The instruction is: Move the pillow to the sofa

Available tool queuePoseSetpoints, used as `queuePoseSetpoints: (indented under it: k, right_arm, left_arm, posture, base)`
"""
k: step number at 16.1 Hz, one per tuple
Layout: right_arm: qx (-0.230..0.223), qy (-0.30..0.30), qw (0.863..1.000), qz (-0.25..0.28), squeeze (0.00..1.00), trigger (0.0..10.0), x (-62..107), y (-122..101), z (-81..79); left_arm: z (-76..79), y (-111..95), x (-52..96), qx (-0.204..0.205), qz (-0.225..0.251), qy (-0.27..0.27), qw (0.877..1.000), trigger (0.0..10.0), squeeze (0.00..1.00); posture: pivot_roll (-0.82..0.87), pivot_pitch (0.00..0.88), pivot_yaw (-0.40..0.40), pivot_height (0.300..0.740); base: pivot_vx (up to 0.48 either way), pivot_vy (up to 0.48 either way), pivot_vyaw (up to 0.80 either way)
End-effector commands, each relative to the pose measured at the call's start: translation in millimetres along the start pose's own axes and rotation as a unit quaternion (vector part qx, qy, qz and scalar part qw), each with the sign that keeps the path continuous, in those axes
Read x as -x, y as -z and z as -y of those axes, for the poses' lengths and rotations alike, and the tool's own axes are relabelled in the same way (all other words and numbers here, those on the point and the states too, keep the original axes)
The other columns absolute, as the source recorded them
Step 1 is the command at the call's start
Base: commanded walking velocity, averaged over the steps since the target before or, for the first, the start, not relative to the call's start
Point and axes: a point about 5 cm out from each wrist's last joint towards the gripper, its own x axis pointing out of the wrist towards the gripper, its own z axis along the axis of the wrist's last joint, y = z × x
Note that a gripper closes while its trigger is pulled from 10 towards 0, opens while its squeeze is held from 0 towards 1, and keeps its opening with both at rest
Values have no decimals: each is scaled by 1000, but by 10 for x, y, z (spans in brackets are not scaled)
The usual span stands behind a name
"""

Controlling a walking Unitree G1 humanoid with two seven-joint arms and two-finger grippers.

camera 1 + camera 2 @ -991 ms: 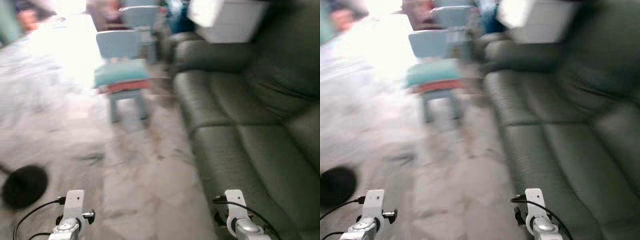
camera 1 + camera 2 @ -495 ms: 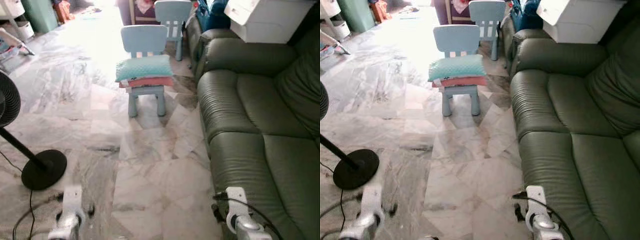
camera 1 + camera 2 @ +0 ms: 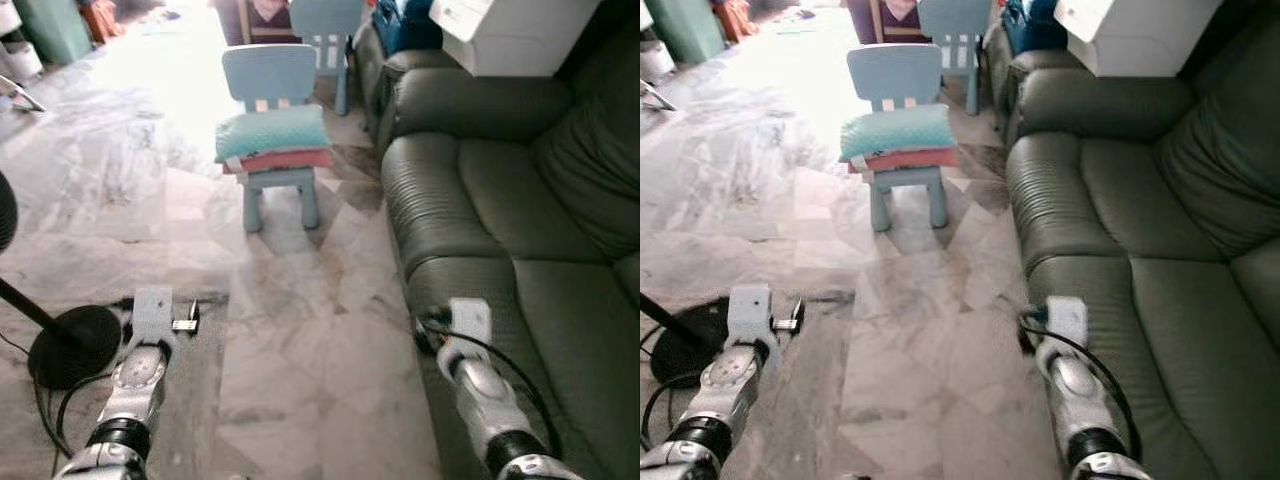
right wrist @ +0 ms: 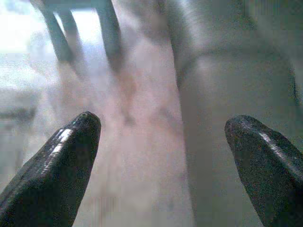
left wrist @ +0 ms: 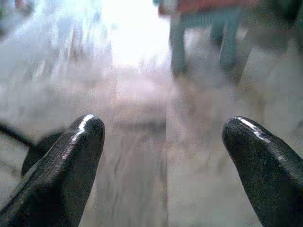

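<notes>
A teal pillow (image 3: 272, 133) is seen lying on the seat of a small light-blue chair (image 3: 270, 80), on top of a flatter red cushion (image 3: 285, 160). The chair stands on the marble floor (image 3: 300, 330), ahead of the robot and just beside the far arm of the dark green sofa (image 3: 500, 210). A second light-blue chair (image 3: 325, 25) is placed behind the first. A white box (image 3: 510, 35) rests on top of the sofa's far armrest, with something blue (image 3: 405, 20) beside it; what it holds cannot be made out.

The stretch of floor between the robot and the chair is crossed by nothing but tile seams and dark veining. On the robot's left, the round black base of a standing fan (image 3: 75, 345) sits on the floor, its pole rising out of frame and a black cable trailing from it.

The left gripper (image 5: 163, 156) is held low over the floor near the fan base, its fingers (image 5: 71, 161) spread wide with nothing between them; the chair legs are seen blurred beyond. The right gripper (image 4: 163, 156) is held beside the front edge of the sofa's seat cushion, its fingers (image 4: 61, 156) likewise parted and empty, with the floor, the chair legs and the sofa front in view ahead. Both silver arms are extended forward, well apart from the pillow.
</notes>
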Motion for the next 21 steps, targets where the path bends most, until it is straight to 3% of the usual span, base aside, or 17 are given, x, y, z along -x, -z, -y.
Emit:
queuePoseSetpoints:
  k: [1,2,4,5,7,12,14,21]
  right_arm:
    - [41,-9,997,64,0,10000,24,-166,-1]
    - [44,-17,994,94,0,10000,45,-232,-4]
    - [39,5,992,122,0,10000,128,-423,125]
    - [60,-13,986,154,0,10000,268,-549,116]
    - [69,-30,981,179,0,10000,505,-609,72]
    - [48,-25,987,154,0,10000,607,-550,-33]
    - [48,-40,986,153,0,10000,608,-627,-88]
    - [33,-25,988,149,0,10000,592,-689,-53]
  left_arm:
    - [12,-113,46,-11,46,9,999,10000,0]
    - [25,-145,78,-10,60,14,998,10000,0]
    - [115,-364,332,-4,125,51,991,10000,0]
    - [157,-503,545,-20,164,76,983,10000,0]
    - [139,-586,699,-6,169,66,983,10000,0]
    - [117,-577,688,46,130,42,990,10000,0]
    - [154,-587,689,49,113,61,990,10000,0]
    - [154,-603,649,61,95,56,992,10000,0]
  posture:
    - [-42,65,-51,740]
    - [-37,65,-55,740]
    - [-32,74,-67,740]
    - [-37,77,-73,740]
    - [-46,74,-71,740]
    - [-58,51,-69,740]
    - [-50,42,-66,740]
    - [-57,54,-53,740]
  base:
    - [0,0,0]
    - [0,0,0]
    - [0,0,0]
    - [0,0,0]
    - [0,0,0]
    - [0,0,0]
    - [0,437,0]
    - [0,469,0]
